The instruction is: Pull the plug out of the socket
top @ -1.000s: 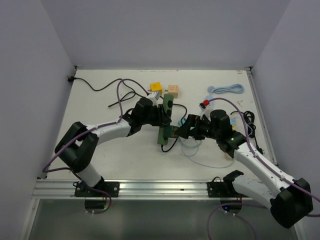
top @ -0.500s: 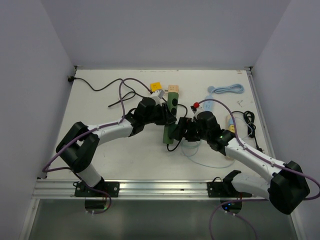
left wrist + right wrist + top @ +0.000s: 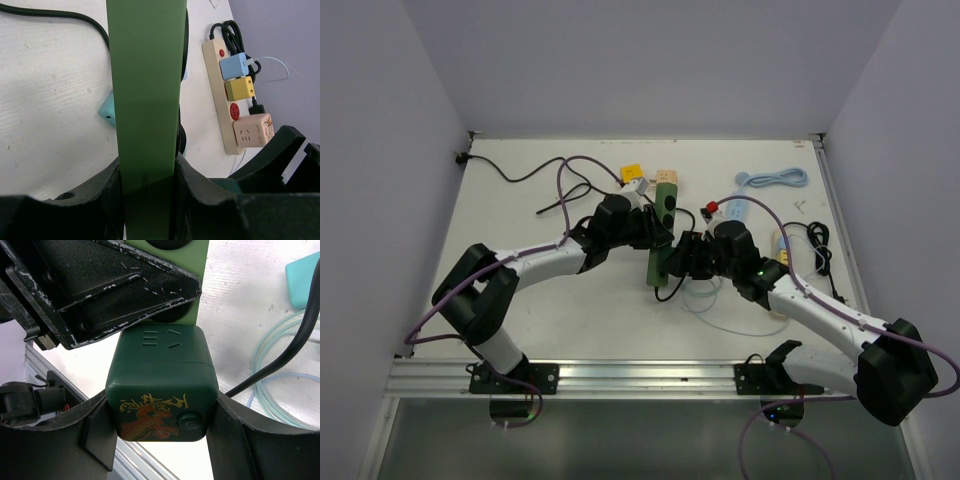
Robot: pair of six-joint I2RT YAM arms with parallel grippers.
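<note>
White tabletop [image 3: 520, 210], midway between side edges: left claw [image 3: 147, 172] clamps a long dark green plastic power strip [image 3: 145, 75]; right claw [image 3: 162, 415] grips its dark green cube plug [image 3: 157, 365].

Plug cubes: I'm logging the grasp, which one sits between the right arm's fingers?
The dark green cube with the gold-and-red print, clamped by the right fingers on the green strip. The blue, yellow and peach cubes sit on the cream strip.

White table [image 3: 570, 310] — on it: black cable [image 3: 50, 12], light blue coiled cable [image 3: 772, 179], teal plug [image 3: 107, 111], cream power strip [image 3: 216, 85] bearing three cube plugs [image 3: 240, 89].
</note>
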